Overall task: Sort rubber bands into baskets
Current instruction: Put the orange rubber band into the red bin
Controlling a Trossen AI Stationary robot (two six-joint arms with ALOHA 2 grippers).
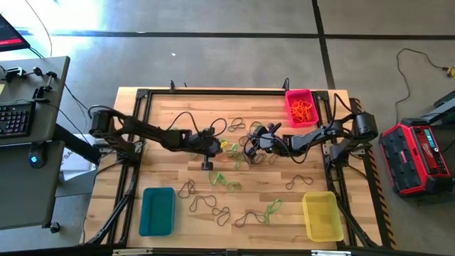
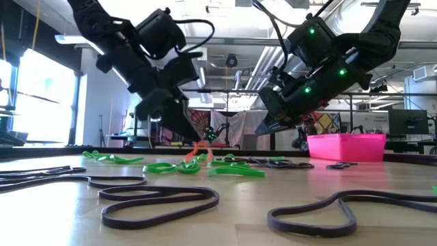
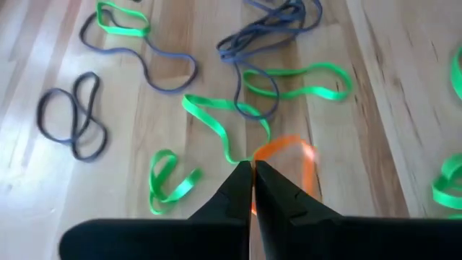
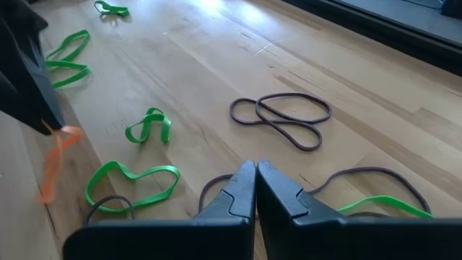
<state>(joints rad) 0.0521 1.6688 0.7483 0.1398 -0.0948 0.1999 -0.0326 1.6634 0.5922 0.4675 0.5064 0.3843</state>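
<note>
Green, dark and orange rubber bands lie scattered on the wooden table (image 1: 163, 171). My left gripper (image 3: 252, 170) hovers at mid-table, shut on one orange rubber band (image 3: 292, 150); the low view shows this gripper (image 2: 196, 141) just above the green bands (image 2: 235, 171). My right gripper (image 4: 255, 167) hangs beside it toward the table's right, shut and holding nothing, above dark bands (image 4: 281, 117). The pink-red basket (image 1: 288, 107) at the far right holds orange bands. The teal basket (image 1: 144, 210) and the yellow basket (image 1: 307, 213) stand near the front edge. My left gripper pinches the orange band at one end of its loop (image 3: 261, 153) between its two fingertips. The fingers slant down from the table's left. The loop hangs slack below them (image 4: 54, 162); whether its lower end touches the table, I cannot tell.
Long dark bands (image 2: 160, 201) lie near the front edge between the teal and yellow baskets. The black frame rails (image 1: 138, 128) run along the table's sides. A desk with a keyboard (image 1: 18, 117) stands off the table's left, and a red case (image 1: 419, 156) off its right.
</note>
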